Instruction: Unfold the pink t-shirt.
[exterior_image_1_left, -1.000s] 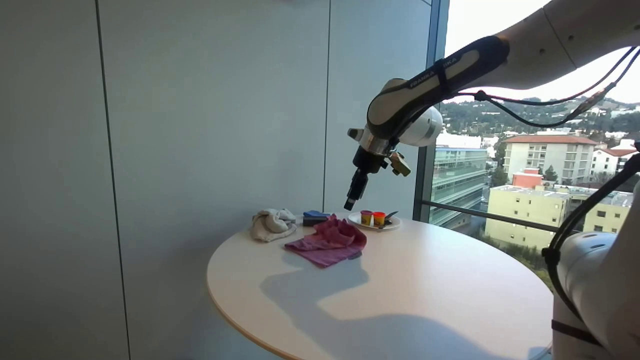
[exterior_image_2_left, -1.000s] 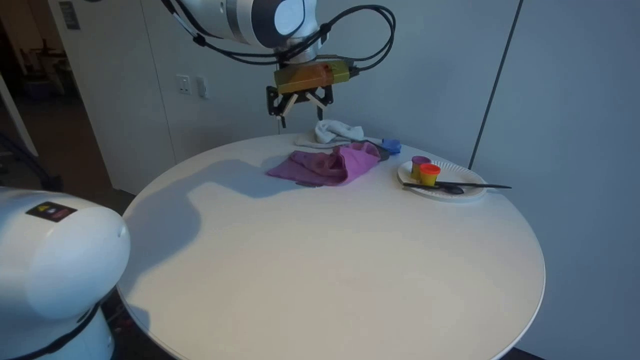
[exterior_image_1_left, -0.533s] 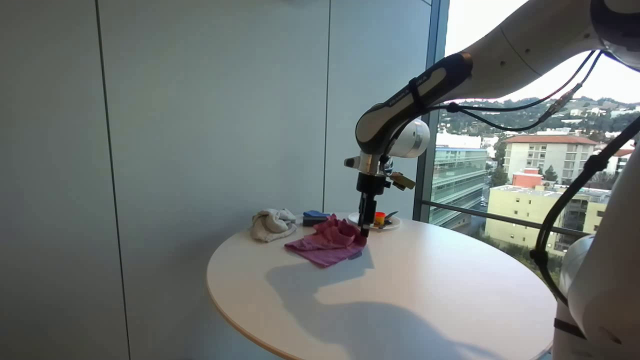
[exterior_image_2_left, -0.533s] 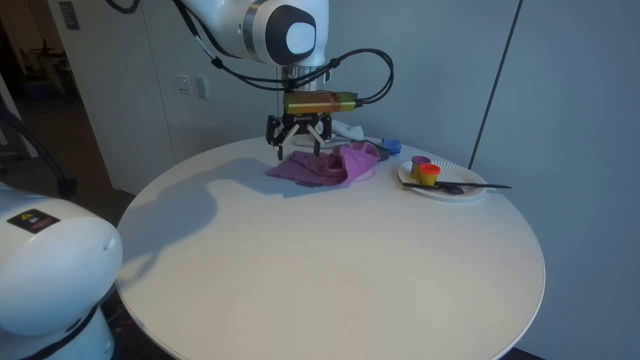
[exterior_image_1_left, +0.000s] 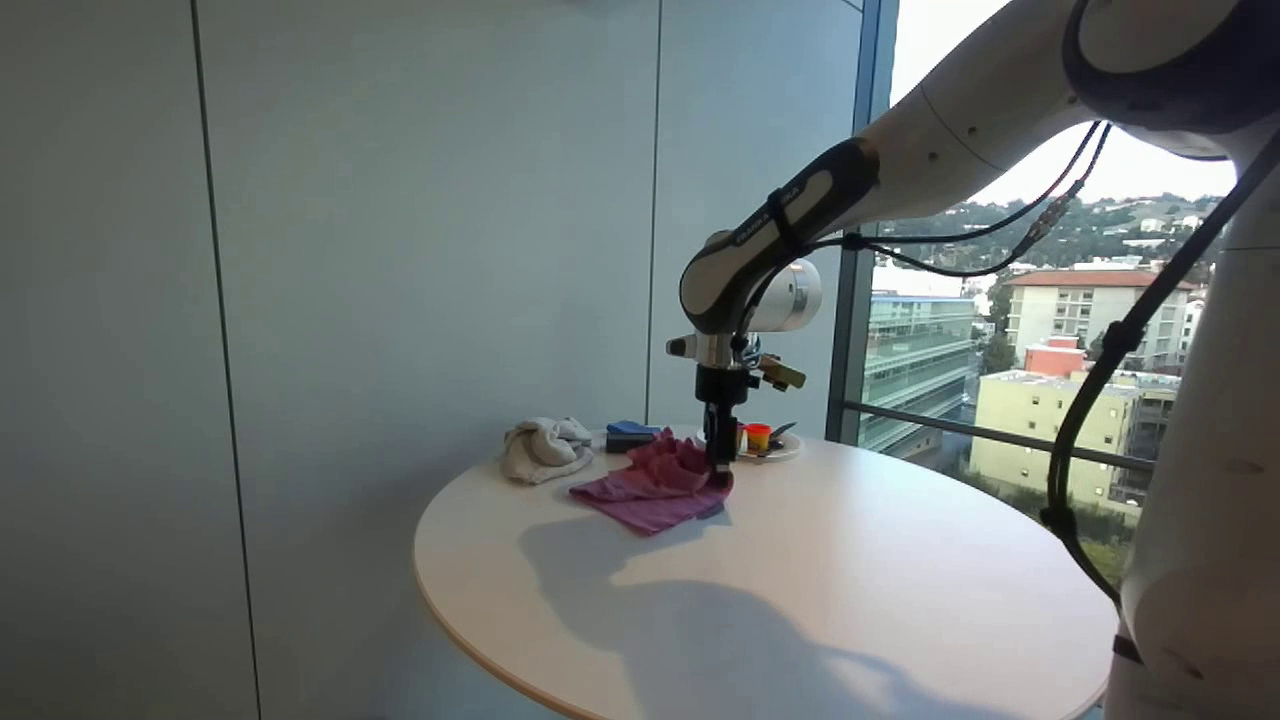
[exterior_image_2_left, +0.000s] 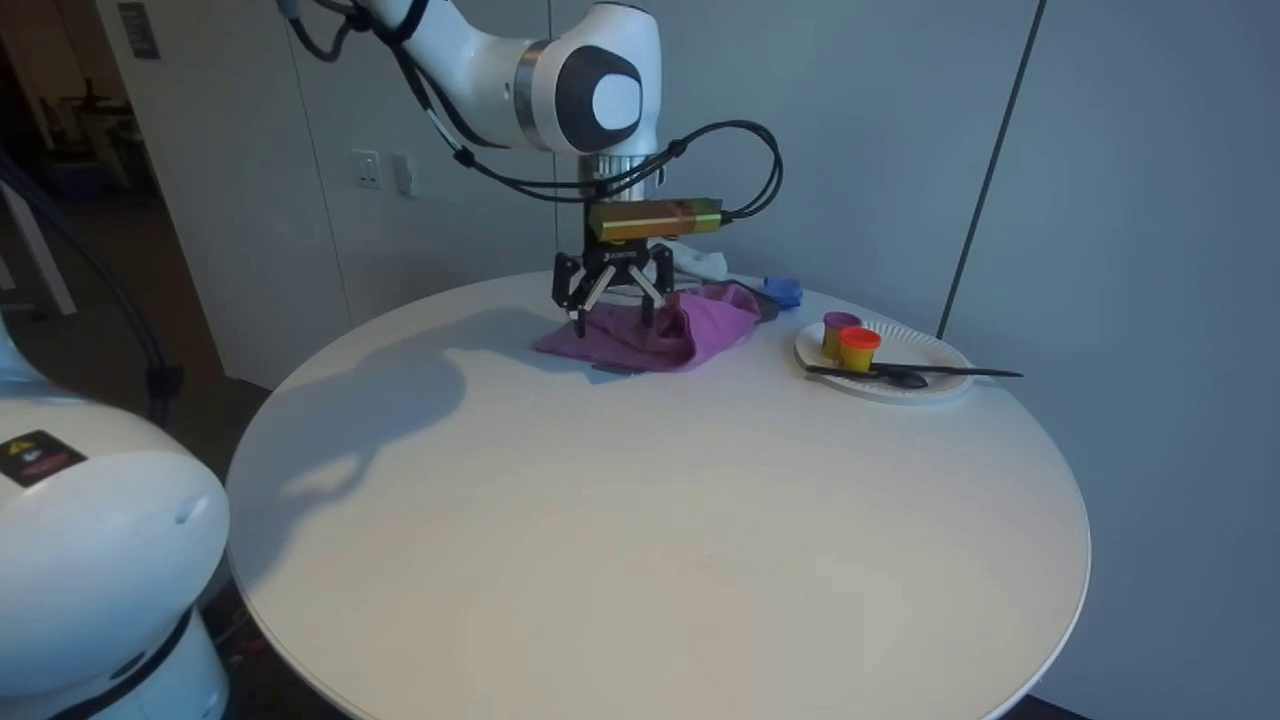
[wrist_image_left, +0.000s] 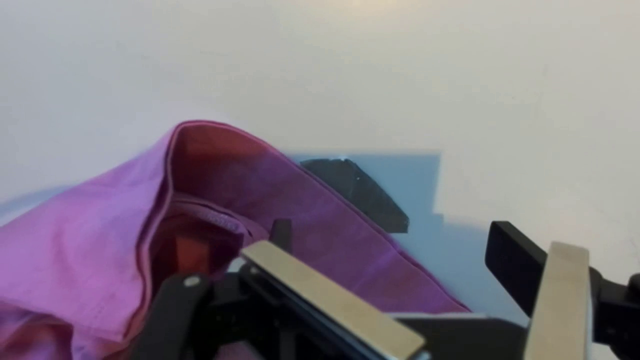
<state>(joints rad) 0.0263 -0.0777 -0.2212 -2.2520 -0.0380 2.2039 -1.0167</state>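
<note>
The pink t-shirt (exterior_image_1_left: 645, 505) lies bunched and folded towards the far side of the round table. In the wrist view a raised fold of the t-shirt (wrist_image_left: 90, 220) stands at the left, with a flat layer running down to the right. My gripper (exterior_image_2_left: 614, 320) points straight down over the shirt's near part, its jaws wide apart. One fingertip (wrist_image_left: 281, 232) is over the flat pink layer. The opposite fingertip (wrist_image_left: 512, 265) is over bare table just past the hem. Whether either tip touches cloth or table I cannot tell.
A dark flat piece (wrist_image_left: 362, 197) sticks out from under the hem. Behind the shirt are a white-beige cloth (exterior_image_1_left: 545, 450), a blue item (exterior_image_2_left: 783, 291) and a black box (exterior_image_1_left: 628, 441). A paper plate (exterior_image_2_left: 935, 350) holds two small tubs (exterior_image_2_left: 859, 350) and dark cutlery (exterior_image_2_left: 950, 370).
My gripper has come down from above the table to the shirt and swung from tilted to vertical, its jaws staying apart. The shirt lies as before.
</note>
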